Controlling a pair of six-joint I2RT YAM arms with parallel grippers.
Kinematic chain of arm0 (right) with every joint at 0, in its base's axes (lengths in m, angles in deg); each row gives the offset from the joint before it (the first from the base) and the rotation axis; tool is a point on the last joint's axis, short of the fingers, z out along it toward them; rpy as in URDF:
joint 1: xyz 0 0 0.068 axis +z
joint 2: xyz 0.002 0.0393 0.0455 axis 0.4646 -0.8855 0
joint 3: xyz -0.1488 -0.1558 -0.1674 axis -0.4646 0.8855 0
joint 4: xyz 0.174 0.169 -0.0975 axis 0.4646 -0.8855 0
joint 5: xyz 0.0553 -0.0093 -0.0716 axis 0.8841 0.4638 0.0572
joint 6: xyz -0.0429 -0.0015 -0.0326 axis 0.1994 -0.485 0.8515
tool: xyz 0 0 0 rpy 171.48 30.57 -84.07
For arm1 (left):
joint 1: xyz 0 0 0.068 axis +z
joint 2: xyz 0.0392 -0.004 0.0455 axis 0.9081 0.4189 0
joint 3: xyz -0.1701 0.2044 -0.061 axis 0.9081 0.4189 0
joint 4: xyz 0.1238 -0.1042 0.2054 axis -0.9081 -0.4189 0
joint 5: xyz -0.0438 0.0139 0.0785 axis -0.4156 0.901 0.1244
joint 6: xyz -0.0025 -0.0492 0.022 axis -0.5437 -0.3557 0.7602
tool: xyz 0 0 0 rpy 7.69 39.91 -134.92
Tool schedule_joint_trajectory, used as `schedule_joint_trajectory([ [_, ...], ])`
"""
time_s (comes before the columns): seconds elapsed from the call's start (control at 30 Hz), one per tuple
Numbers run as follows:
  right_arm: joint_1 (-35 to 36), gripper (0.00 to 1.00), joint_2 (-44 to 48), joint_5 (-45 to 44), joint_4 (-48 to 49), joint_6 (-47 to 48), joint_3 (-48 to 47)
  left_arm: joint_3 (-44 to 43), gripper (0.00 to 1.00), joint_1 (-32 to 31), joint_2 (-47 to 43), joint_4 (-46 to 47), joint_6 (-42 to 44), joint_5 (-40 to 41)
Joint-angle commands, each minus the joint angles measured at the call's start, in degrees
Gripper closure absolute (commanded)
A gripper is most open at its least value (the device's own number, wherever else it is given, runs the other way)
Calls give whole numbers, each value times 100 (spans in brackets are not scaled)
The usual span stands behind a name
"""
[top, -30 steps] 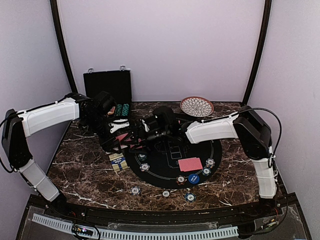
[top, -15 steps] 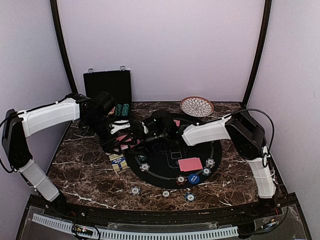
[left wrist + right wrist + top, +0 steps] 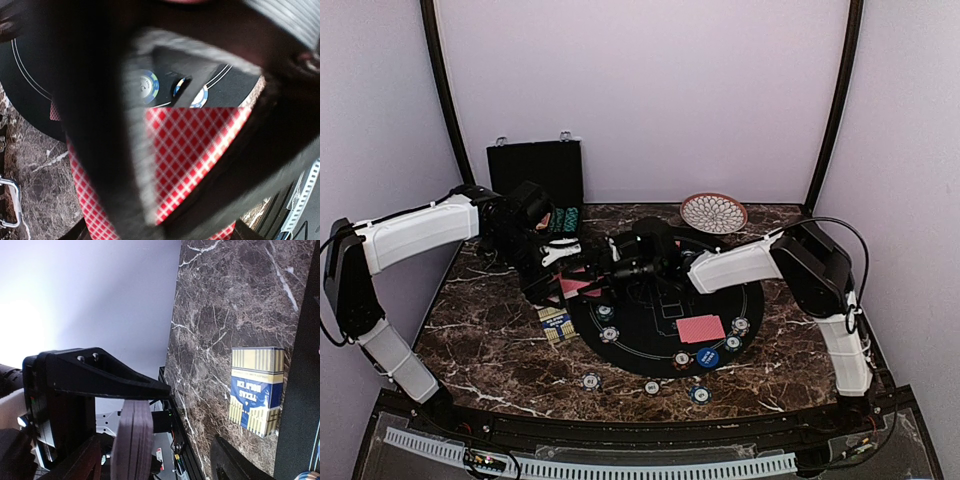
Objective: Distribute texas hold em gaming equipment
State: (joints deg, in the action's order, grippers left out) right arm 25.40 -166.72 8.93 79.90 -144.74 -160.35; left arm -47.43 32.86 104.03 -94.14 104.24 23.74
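Note:
My left gripper (image 3: 560,280) is shut on a stack of red-backed playing cards (image 3: 576,286), held above the left rim of the black round mat (image 3: 650,335). In the left wrist view the red checked cards (image 3: 195,150) fill the space between the dark fingers (image 3: 100,160). My right gripper (image 3: 604,268) is open right beside that stack. In the right wrist view the stack's edge (image 3: 132,440) stands between its spread fingers with gaps on both sides. Red cards lie on the mat. Striped chips (image 3: 609,334) and a blue button (image 3: 708,357) lie nearby.
A blue and yellow card box (image 3: 555,322) (image 3: 257,390) lies on the marble left of the mat. The open black case (image 3: 535,175) with green chips (image 3: 565,220) stands at the back left. The patterned plate (image 3: 713,212) is at the back. More chips (image 3: 652,387) lie near the front edge.
My right arm has shifted a little at the card stack, its gripper staying open beside it. The left arm holds the cards in the same place.

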Motion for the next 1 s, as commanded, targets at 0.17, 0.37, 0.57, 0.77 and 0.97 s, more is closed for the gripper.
schedule_joint_trajectory([
  [0.17,-17,33,-389,375,500,-415,-509,-101,89,-18,-281,-6,184,-196],
  [0.37,17,54,-565,621,1006,-803,-500,-135,89,-13,-196,-18,220,-152],
  [0.57,18,78,-613,622,1377,-1055,-447,-146,88,-22,-165,-9,228,-117],
  [0.77,5,97,-622,605,1960,-1438,-311,-104,69,-31,-168,13,209,-111],
  [0.97,-5,100,-542,583,2689,-1869,41,66,29,-26,-290,123,270,-223],
])
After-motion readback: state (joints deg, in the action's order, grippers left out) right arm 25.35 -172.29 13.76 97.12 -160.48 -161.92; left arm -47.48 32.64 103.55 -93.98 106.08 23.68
